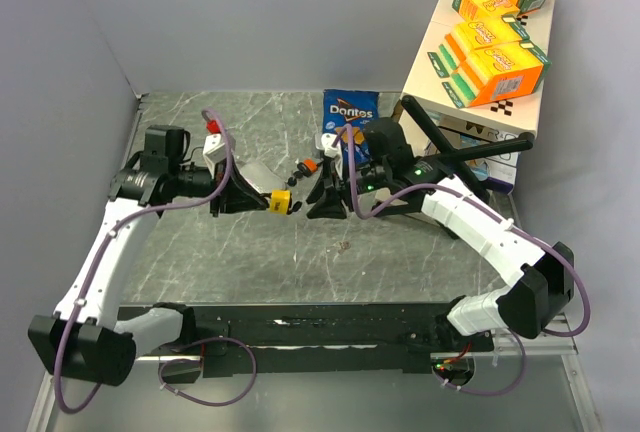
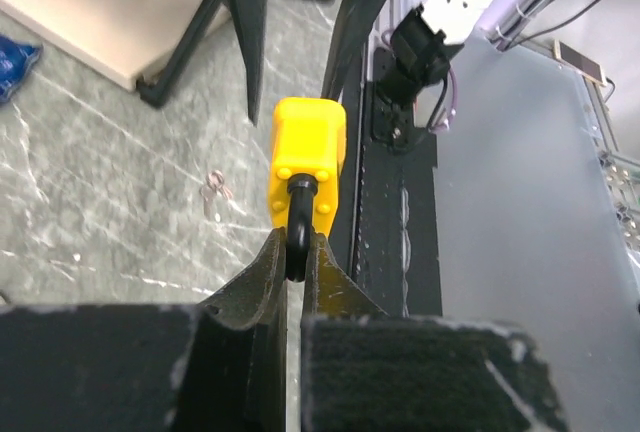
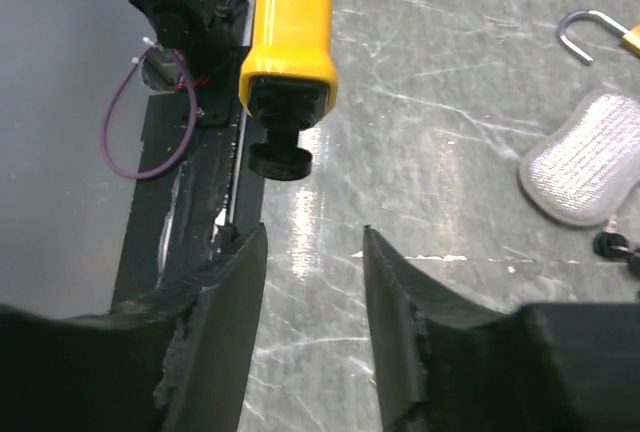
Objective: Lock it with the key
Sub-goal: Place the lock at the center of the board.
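A yellow padlock (image 1: 281,200) hangs above the middle of the table. My left gripper (image 1: 262,200) is shut on its black shackle (image 2: 298,224); in the left wrist view the yellow body (image 2: 307,157) points away from the gripper (image 2: 296,244). A key with a round black head (image 3: 280,160) sticks out of the padlock's underside (image 3: 290,37) in the right wrist view. My right gripper (image 3: 313,242) is open and empty, its jaws facing the key head a short gap away. In the top view it (image 1: 322,199) sits just right of the padlock.
A second padlock with a silver shackle (image 3: 590,32), a grey mesh pad (image 3: 585,157) and dark keys (image 3: 612,247) lie on the table. A Doritos bag (image 1: 350,112) lies at the back. Orange boxes (image 1: 495,47) stand on a white box at the back right.
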Robot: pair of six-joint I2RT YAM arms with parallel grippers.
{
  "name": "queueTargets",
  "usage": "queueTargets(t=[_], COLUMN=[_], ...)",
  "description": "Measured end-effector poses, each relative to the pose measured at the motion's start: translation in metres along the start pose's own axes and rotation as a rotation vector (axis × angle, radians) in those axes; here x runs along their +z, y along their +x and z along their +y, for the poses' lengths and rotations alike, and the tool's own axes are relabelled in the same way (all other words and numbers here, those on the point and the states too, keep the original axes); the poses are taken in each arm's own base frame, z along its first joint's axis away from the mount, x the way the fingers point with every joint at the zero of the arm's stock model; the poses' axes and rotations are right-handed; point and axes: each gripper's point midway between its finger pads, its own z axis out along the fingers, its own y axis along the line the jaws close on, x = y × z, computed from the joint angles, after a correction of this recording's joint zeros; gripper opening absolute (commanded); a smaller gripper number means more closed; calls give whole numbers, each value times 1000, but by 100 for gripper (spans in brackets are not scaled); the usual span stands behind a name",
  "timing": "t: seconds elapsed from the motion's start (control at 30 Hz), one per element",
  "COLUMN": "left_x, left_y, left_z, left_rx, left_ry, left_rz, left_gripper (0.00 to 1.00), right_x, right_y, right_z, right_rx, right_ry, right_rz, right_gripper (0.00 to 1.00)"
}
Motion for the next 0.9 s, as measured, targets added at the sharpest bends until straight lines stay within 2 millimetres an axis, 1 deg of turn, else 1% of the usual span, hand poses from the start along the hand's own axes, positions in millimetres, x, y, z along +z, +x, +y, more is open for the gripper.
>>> queueTargets(t=[0.03,0.13,0.23,0.37,0.57,0.67,0.77,0.9], left_x=[0,0,3,10,13,14,16,21], left_y=[-2,-6,-9,-4,-2,-2,-1,4], left_z=[-2,-7,-11,-13,-7,-8,-8,-6], left_rx=[11,23,36,41,22,13,10,-6], left_ry=[-2,-9,-3,1,-38,-39,-39,-36], left_rz=[-12,-38,-41,-16,2,5,11,31], left_gripper=[1,1,1,1,1,1,1,1], right_x=[2,8,11,14,16,17,16,17], right_y=[1,-4,-11,-16,-13,-13,-11,-5], right_z=[2,6,9,11,10,10,11,13], right_rx=[6,7,23,42,71,75,84,105], right_ry=[-4,-15,-27,-35,-36,-35,-35,-41], right_rz=[1,-16,-38,-54,-45,-44,-39,-16], right_gripper=[40,33,27,24,23,22,20,15])
